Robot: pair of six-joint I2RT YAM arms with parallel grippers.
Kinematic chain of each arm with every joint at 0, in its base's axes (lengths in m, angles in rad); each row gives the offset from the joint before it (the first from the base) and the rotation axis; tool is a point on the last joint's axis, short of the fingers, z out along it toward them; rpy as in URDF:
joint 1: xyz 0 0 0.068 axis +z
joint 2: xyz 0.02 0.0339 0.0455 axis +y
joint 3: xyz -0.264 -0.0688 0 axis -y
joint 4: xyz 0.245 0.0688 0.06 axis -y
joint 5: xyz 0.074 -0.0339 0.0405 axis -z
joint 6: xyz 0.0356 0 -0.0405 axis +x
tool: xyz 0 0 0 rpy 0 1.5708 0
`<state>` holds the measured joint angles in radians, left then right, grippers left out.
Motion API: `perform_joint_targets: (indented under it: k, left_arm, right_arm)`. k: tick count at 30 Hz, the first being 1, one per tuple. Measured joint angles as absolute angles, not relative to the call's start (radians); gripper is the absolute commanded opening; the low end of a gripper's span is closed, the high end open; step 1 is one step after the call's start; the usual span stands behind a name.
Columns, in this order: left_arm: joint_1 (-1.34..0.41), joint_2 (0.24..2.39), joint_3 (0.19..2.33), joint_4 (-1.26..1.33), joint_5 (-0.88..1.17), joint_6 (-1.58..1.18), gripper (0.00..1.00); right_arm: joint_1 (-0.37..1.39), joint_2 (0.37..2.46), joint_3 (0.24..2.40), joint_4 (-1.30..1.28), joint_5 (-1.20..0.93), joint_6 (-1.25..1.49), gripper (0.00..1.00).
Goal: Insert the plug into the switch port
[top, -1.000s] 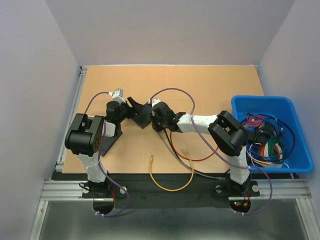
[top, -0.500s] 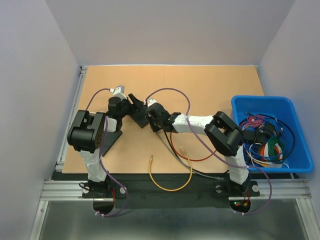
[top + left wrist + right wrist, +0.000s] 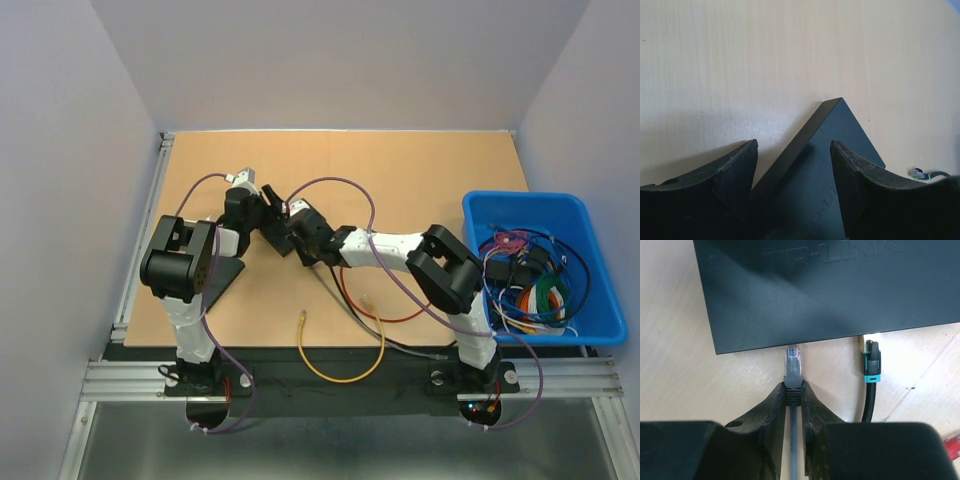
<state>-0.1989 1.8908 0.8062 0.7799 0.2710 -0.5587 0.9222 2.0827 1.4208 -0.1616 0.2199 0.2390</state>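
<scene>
The black switch (image 3: 830,285) lies on the wooden table, and the top view shows it between the two grippers (image 3: 280,232). My right gripper (image 3: 794,390) is shut on the grey boot of the plug (image 3: 794,360). The plug's clear tip touches the switch's near edge at a port. I cannot tell how deep it sits. My left gripper (image 3: 793,145) is open. Its fingers (image 3: 735,170) straddle a corner of the switch (image 3: 830,165) from above. A black cable with a teal boot (image 3: 871,370) sits at the same edge, to the right of my plug.
A blue bin (image 3: 590,300) with several coloured cables stands at the right. A yellow cable (image 3: 340,375) and a red cable (image 3: 385,315) loop on the table in front. A black plate (image 3: 225,275) lies by the left arm. A red plug (image 3: 952,442) lies at lower right.
The left gripper has shifted right and a little farther back, and the right gripper left, with the switch between them. The right arm has stretched out further leftward with the plug.
</scene>
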Motion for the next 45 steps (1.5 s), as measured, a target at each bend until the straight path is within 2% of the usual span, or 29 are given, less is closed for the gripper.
perform_joint_targets:
  k: [45]
  left_arm:
    - [-0.227,1.912,0.776,0.896,0.267,-0.529,0.64]
  right_arm:
    - [0.978,2.167,1.605,-0.354,0.363,0.160,0.00]
